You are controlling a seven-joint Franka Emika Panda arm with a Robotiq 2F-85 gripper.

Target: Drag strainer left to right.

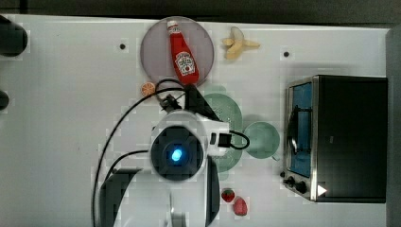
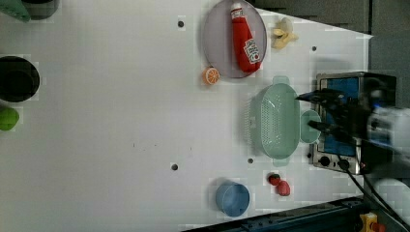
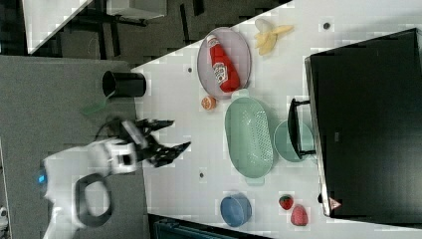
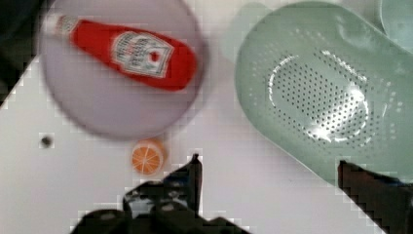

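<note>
The strainer [image 2: 275,121] is a pale mint-green oval colander dotted with holes, lying on the white table. In the top view my arm covers part of the strainer [image 1: 228,109]. The right view shows the whole strainer [image 3: 249,137] with a tab handle at each end. My gripper [image 2: 304,111] is open with nothing between its fingers, and it hangs above the table. In the wrist view the gripper [image 4: 268,163] spans bare table beside the strainer [image 4: 321,92], with one fingertip [image 4: 343,168] at the strainer's rim.
A teal mug [image 1: 261,139] sits between the strainer and the toaster oven [image 1: 340,137]. A ketchup bottle [image 1: 182,52] lies on a grey plate [image 1: 156,47], with an orange slice [image 1: 148,88] beside it. A banana [image 1: 239,43], strawberries [image 1: 234,201] and a blue bowl [image 2: 233,198] are nearby.
</note>
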